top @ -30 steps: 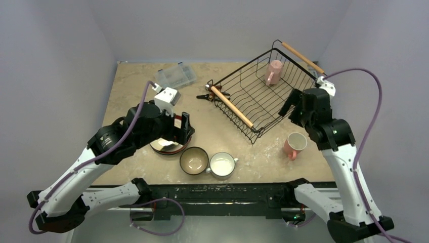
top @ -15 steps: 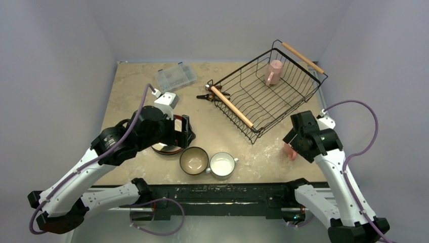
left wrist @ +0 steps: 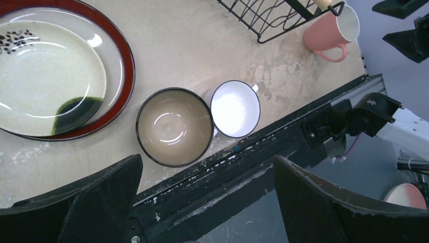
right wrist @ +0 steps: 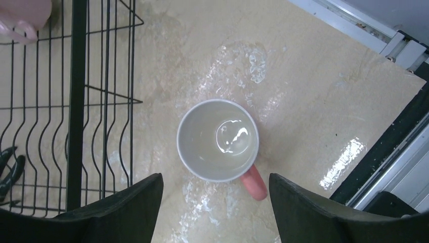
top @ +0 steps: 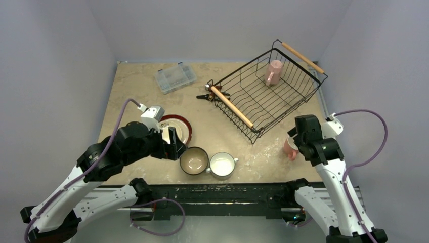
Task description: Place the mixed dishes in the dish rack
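At the near-right corner of the tabletop (top: pixel 212 121), just outside the dish rack (top: pixel 258 98): a pink mug (right wrist: pixel 217 140), upright, mouth open to the ceiling, handle on the side away from the rack. Right over it, the right claw (right wrist: pixel 216 177), released, fingers (right wrist: pixel 126 207) spread wide to either side of the rim, gripping nothing, not seen touching the mug in the wrist view. Across in the rack's far corner, a second pink mug (top: pixel 273 72), in among the wires close to the far wooden handle (top: pixel 302 57); upright or tipped, hard to call from above.

Now to the near-left. Left claw (left wrist: pixel 207 159) wide open and empty, hanging over the tabletop's front edge, looking down at a slant on the crockery. Below it, a dark-rimmed bowl (left wrist: pixel 174 126), tan inside facing up, snug against a white two-handled cup (left wrist: pixel 235 109) on its right, touching or as good as. Just beyond the bowl to the left, a cream plate (left wrist: pixel 48 83) lying on a large red-rimmed plate (left wrist: pixel 126 66), set off-centre, with a crescent of red rim on show. All four out on the tabletop, outside the rack.

Far-left of the tabletop, a clear compartment box (top: pixel 175 77). Tucked by the rack's other wooden handle (top: pixel 231 106), a small black-and-red hand tool (top: pixel 206 95).
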{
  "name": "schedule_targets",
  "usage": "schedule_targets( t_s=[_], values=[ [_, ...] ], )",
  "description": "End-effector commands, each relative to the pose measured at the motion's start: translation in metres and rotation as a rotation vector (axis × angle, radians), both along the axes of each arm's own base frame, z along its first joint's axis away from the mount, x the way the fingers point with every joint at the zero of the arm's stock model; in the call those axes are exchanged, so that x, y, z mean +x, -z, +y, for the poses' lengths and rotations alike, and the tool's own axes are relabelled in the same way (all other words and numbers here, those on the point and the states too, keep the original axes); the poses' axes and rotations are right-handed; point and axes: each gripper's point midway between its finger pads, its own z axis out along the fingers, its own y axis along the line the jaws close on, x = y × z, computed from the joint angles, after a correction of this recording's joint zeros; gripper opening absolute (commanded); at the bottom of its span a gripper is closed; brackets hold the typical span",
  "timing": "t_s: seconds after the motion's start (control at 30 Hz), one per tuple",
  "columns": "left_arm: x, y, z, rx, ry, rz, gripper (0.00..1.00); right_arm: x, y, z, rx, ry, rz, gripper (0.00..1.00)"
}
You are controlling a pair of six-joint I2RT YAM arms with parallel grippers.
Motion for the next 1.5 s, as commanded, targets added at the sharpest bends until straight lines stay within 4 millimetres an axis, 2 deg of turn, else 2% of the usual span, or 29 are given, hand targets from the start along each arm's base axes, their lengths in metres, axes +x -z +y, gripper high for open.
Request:
schedule_targets(
  t_s=[0.0, 0.07, 0.2, 0.33, 0.47, 0.6, 0.8, 0.83, 0.93, 1.03, 1.13, 1.2, 1.3, 1.47],
  values=[
    [-0.016, 0.001, -0.013, -0.094, 0.058, 0.054, 0.99, 0.02, 0.008, -0.021, -0.034, 0.135, -0.062, 0.75],
    [-0.019, 0.0, -0.015, -0.116, 0.075, 0.056, 0.99, 0.022, 0.022, -0.031, -0.025, 0.176, -0.03, 0.75],
    [-0.02, -0.005, -0.014, -0.124, 0.081, 0.041, 0.99, 0.028, 0.029, -0.043, -0.023, 0.212, -0.036, 0.74],
    [-0.02, -0.009, -0.018, -0.132, 0.102, 0.028, 0.94, 0.03, 0.051, -0.044, 0.016, 0.212, 0.009, 0.72],
    [-0.02, -0.01, -0.03, -0.177, 0.139, 0.021, 0.92, 0.035, 0.07, -0.041, 0.032, 0.19, 0.035, 0.64],
    [-0.019, -0.004, -0.037, -0.189, 0.149, 0.038, 0.9, 0.039, 0.07, -0.044, 0.005, 0.177, 0.029, 0.55],
    [-0.017, -0.003, -0.04, -0.188, 0.147, 0.043, 0.89, 0.036, 0.07, -0.054, -0.06, 0.191, 0.074, 0.33],
    [-0.016, -0.003, -0.04, -0.187, 0.145, 0.044, 0.89, 0.037, 0.071, -0.052, -0.056, 0.175, 0.081, 0.27],
    [-0.016, -0.001, -0.039, -0.181, 0.138, 0.05, 0.89, 0.038, 0.074, -0.052, -0.054, 0.171, 0.095, 0.18],
    [-0.015, 0.001, -0.04, -0.177, 0.134, 0.057, 0.89, 0.039, 0.073, -0.052, -0.058, 0.164, 0.102, 0.01],
    [-0.014, -0.001, -0.044, -0.186, 0.138, 0.065, 0.89, 0.04, 0.057, -0.051, -0.059, 0.158, 0.082, 0.0],
    [-0.014, -0.004, -0.049, -0.198, 0.151, 0.072, 0.89, 0.041, 0.034, -0.053, -0.074, 0.155, 0.044, 0.0],
    [-0.014, -0.007, -0.058, -0.208, 0.17, 0.093, 0.88, 0.039, -0.011, -0.059, -0.124, 0.142, -0.031, 0.0],
    [-0.015, -0.015, -0.068, -0.259, 0.191, 0.104, 0.88, 0.026, -0.074, -0.072, -0.215, 0.155, -0.081, 0.0]
  ],
)
